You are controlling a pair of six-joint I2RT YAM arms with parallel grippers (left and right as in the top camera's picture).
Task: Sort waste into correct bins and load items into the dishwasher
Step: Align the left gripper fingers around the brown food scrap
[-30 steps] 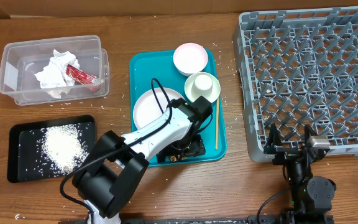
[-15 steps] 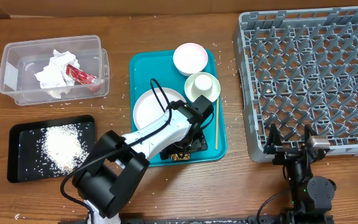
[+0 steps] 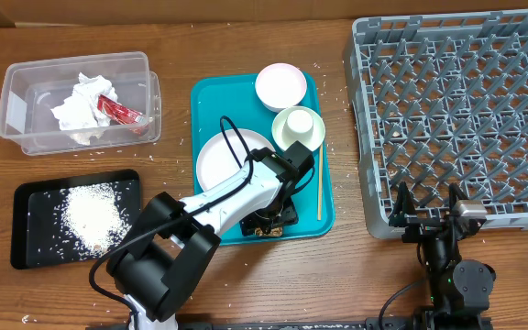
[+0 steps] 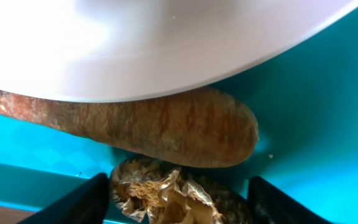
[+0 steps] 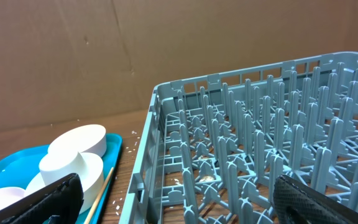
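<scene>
A brown crumbly food lump (image 4: 166, 196) lies on the teal tray (image 3: 207, 101), right against an orange carrot-like stick (image 4: 166, 130) that runs under the rim of the white plate (image 4: 166, 43). My left gripper (image 4: 176, 200) is down at the tray's front edge, open, one finger close on each side of the lump. In the overhead view the left gripper (image 3: 273, 218) hides the stick but not the lump. The plate (image 3: 220, 160), a pink bowl (image 3: 280, 85) and a pale green bowl (image 3: 298, 128) sit on the tray. My right gripper (image 3: 426, 220) stands open and empty at the grey dish rack's (image 3: 456, 110) front edge.
A clear tub (image 3: 12, 115) at the back left holds a crumpled napkin (image 3: 79, 103) and a red wrapper (image 3: 117, 112). In front of it a black tray (image 3: 26, 197) holds white rice (image 3: 90, 218). A wooden stick (image 3: 319, 183) lies along the teal tray's right side.
The left gripper's jaws have drawn inward around the brown lump. The left arm has barely shifted, and the right arm has not moved.
</scene>
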